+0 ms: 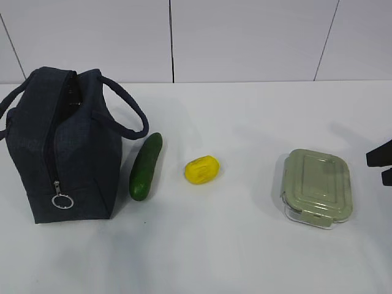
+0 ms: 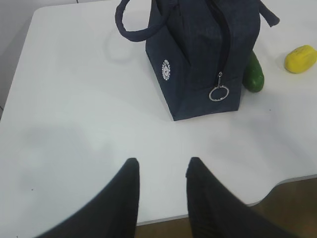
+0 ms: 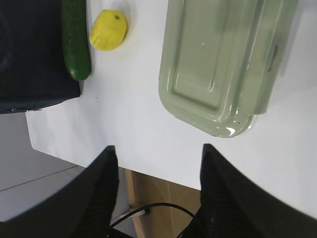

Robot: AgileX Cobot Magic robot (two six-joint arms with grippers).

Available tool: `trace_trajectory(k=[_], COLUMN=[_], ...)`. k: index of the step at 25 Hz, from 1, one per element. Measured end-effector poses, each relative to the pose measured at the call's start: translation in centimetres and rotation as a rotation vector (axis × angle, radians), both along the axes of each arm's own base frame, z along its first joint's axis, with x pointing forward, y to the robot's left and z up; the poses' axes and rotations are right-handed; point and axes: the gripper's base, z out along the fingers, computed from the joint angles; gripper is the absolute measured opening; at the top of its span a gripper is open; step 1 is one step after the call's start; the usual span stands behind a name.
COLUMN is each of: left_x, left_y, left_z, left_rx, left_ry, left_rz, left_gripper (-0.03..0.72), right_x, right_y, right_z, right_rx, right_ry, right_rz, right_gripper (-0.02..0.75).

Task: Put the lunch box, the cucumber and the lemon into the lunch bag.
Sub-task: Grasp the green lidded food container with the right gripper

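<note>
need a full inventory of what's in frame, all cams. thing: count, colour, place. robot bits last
lunch bag: 1, dark navy, standing on the left of the table, zipper ring pull hanging low on its end face
cucumber: 1, dark green, lying right beside the bag
lemon: 1, yellow, on the table just right of the cucumber, apart from it
lunch box: 1, clear glass with pale green lid on, right side of the table
table: 1, white, carrying everything
left gripper: 1, black, open, empty, over bare table in front of the bag
right gripper: 1, black, open, empty, near the table edge by the lunch box
</note>
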Motion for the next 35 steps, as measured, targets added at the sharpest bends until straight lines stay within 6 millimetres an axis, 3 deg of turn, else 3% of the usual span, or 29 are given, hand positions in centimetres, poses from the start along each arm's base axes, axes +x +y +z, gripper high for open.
trace_trajectory(k=[4,8,11,16,23,35], left_x=[0.0,0.0,0.0,0.0,0.0,0.0], left_y=[0.0,0.0,0.0,0.0,0.0,0.0], left_z=[0.0,0.0,0.0,0.0,0.0,0.0], left_rx=[0.000,0.000,0.000,0.000,0.004,0.004], left_ry=[0.000,0.000,0.000,0.000,0.000,0.000], left_rz=[0.000,0.000,0.000,0.000,0.002,0.002], left_gripper=[0.240,0.241,0.241,0.241,0.241,0.241], right_x=[0.3,0.4,0.5,0.8,1.6,2.7], right_y=[-0.2,-0.4,-0.5,-0.7,-0.9,-1.2], right_z=[-0.1,-0.2,-0.2,-0.6,-3.5,-5.8], right_rx=[-0.023,-0.038,-0.049,-0.071,-0.006,0.043], right_ry=[-0.014,-0.021,-0.029,-0.042,0.042,0.063], right_rz=[-0.029,-0.044,-0.050,-0.056,-0.028,-0.069], right_gripper=[0.421,0.544,0.589,0.587,0.587,0.586])
